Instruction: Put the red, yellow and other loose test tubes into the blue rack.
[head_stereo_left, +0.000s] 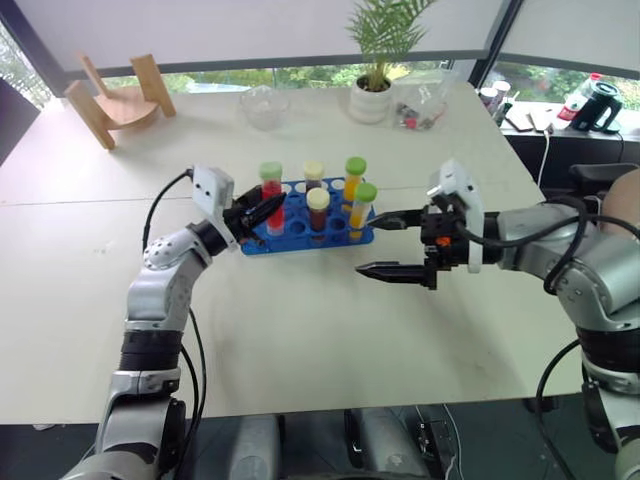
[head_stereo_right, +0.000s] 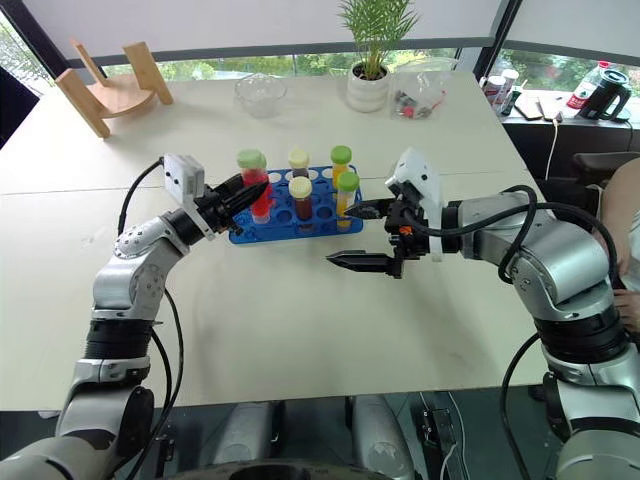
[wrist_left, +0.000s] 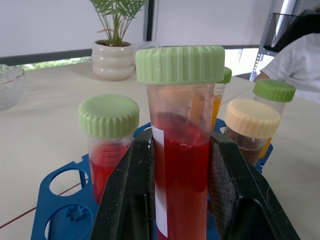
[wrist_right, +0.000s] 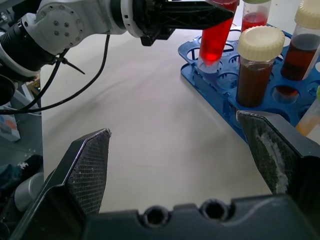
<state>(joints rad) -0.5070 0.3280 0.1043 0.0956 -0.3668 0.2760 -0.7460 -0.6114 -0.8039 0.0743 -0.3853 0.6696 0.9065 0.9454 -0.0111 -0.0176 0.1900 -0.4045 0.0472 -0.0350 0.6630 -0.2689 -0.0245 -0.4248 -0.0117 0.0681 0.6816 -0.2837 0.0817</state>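
My left gripper (head_stereo_left: 262, 212) is shut on a red test tube (wrist_left: 180, 170) with a green cap and holds it upright at the left end of the blue rack (head_stereo_left: 300, 238). The tube's lower end is at a corner hole (wrist_right: 210, 62). In the rack stand another red tube (wrist_left: 107, 150), two brown tubes with cream caps (head_stereo_left: 318, 212), a yellow tube (head_stereo_left: 363, 208) and an orange one (head_stereo_left: 354, 180), both green-capped. My right gripper (head_stereo_left: 388, 245) hovers open and empty just right of the rack, pointing toward it.
At the table's far side are a potted plant (head_stereo_left: 372, 98), a glass bowl (head_stereo_left: 264, 105), a clear bag (head_stereo_left: 420, 105) and a wooden stand (head_stereo_left: 115, 100). A person in a white sleeve (wrist_left: 295, 65) sits at the right. Bare tabletop lies in front of the rack.
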